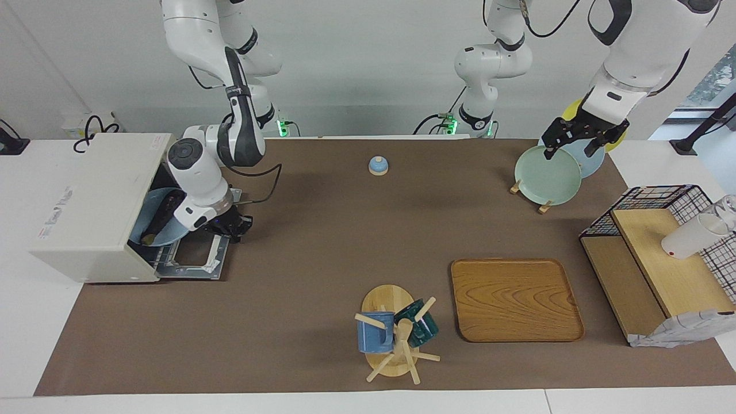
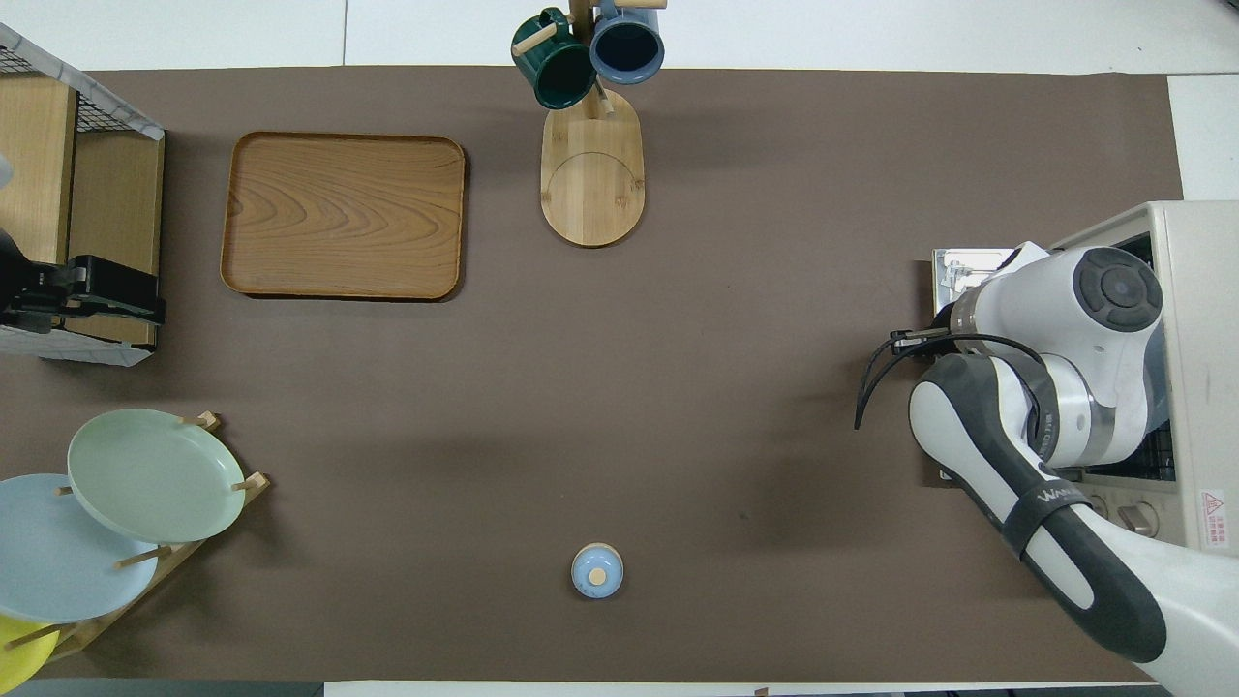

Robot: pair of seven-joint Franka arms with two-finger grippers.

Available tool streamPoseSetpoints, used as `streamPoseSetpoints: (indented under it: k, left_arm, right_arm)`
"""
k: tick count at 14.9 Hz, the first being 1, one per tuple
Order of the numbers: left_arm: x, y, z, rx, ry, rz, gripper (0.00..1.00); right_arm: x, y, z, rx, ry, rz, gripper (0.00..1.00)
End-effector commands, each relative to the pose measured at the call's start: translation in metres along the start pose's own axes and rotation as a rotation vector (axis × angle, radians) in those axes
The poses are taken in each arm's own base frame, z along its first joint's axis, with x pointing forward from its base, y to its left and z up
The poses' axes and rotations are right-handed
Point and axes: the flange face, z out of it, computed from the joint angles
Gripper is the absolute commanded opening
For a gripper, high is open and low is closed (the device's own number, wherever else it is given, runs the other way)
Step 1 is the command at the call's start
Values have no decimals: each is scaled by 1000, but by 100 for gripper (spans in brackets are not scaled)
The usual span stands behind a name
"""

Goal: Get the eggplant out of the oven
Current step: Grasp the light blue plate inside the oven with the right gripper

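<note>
The off-white oven (image 1: 92, 207) stands at the right arm's end of the table, its door (image 1: 192, 261) open and lying flat. Inside it, a blue plate (image 1: 149, 227) carries the dark eggplant (image 1: 167, 208). My right gripper (image 1: 230, 225) hangs low over the open door, just in front of the oven's mouth and beside the plate's rim. In the overhead view the right arm covers the oven's (image 2: 1200, 290) mouth, and the eggplant is hidden. My left gripper (image 1: 569, 150) is open and empty, raised near the plate rack.
A pale green plate (image 1: 546, 175) and other plates stand in a rack. A wooden tray (image 1: 514, 299), a mug tree (image 1: 394, 336), a small blue lidded pot (image 1: 378, 165) and a wire shelf (image 1: 661, 259) with a white cup (image 1: 690, 237) are on the table.
</note>
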Motion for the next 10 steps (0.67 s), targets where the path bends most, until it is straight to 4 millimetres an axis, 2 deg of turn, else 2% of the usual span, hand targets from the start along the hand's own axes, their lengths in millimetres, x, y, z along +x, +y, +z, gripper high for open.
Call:
streamPoseSetpoints:
  k: [1,3,4,5,8,10]
  left_arm:
    - [-6,-5,-1,14,-5,-3,100]
    - [-6,-3,-1,14,-5,0,100]
    - [-6,-4,-1,14,-4,-4,100]
    - [-5,-2,-1,14,-2,-1,100]
    - [-7,-5,-1,14,-10,-6,100]
    - [-7,-6,0,14,-13,-8,100]
  right_arm:
    - [9,-32,-30,16,-40,69,0]
    - [16,-40,-61,13,-79,90,0]
    - [19,-37,-72,6,-83,91,14]
    - [19,-29,-81,1,-74,102,18]
    - [16,5,-85,-31,-87,139,24]
    - [13,16,-85,-45,-113,141,35]
